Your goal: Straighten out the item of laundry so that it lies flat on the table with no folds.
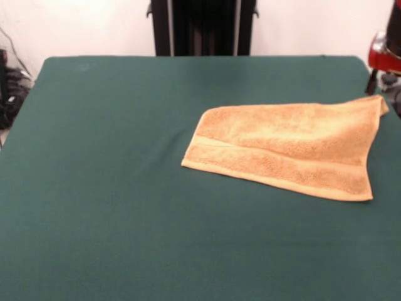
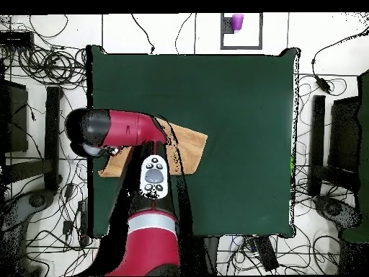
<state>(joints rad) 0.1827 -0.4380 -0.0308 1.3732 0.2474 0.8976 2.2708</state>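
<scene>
The orange-tan towel (image 1: 288, 147) lies on the right side of the dark green table (image 1: 113, 175). It looks doubled over, with a paler woven band running along its near edge. Its far right corner pokes out towards the table's right edge. In the overhead view the towel (image 2: 189, 144) lies near the table's left edge (image 2: 238, 94), and the red arm (image 2: 122, 130) hides most of it. The arm's red and black end (image 1: 383, 53) shows at the right edge of the front view, above that corner. I cannot make out the gripper itself.
The robot's black pedestal (image 1: 202, 26) stands at the table's far side. Cables and dark chairs (image 2: 29, 137) surround the table. A purple cup (image 2: 237, 22) stands off the table on the side opposite the robot.
</scene>
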